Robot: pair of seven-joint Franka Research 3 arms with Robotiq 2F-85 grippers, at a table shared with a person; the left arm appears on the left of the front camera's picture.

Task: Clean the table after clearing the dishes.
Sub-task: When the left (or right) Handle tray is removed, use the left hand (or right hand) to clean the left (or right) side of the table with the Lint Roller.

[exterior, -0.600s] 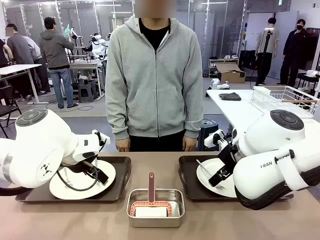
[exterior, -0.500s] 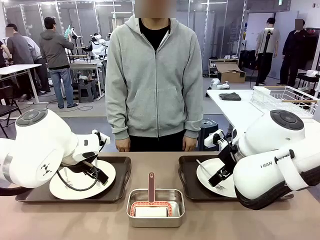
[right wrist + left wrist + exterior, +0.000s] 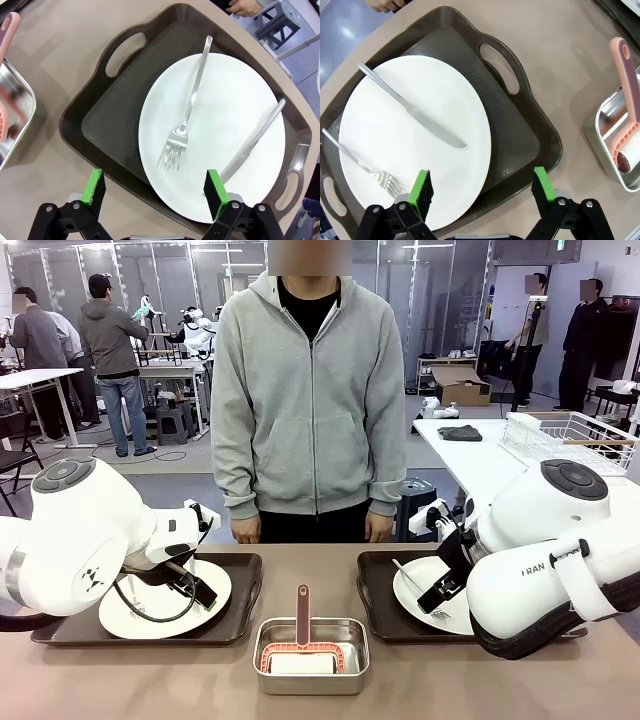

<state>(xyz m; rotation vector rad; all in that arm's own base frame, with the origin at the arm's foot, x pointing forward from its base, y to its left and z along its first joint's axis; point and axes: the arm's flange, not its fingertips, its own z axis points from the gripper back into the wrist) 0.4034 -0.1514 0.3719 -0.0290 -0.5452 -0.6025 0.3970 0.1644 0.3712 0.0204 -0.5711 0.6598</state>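
Hovering wide open, our left gripper (image 3: 481, 175) and right gripper (image 3: 154, 175) face round white dinner plates (image 3: 395, 130) (cutlery (image 3: 189, 105) atop) on dark brown handled trays (image 3: 517, 135), partly arm-hidden, at the far edge of the tan table (image 3: 560, 50).

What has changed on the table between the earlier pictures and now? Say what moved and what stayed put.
Nothing visibly moved on the table. The left tool still hangs open over the left plate, and the right tool still hangs open over the right plate. Nothing was taken hold of or let go. The steel pan sits as before.
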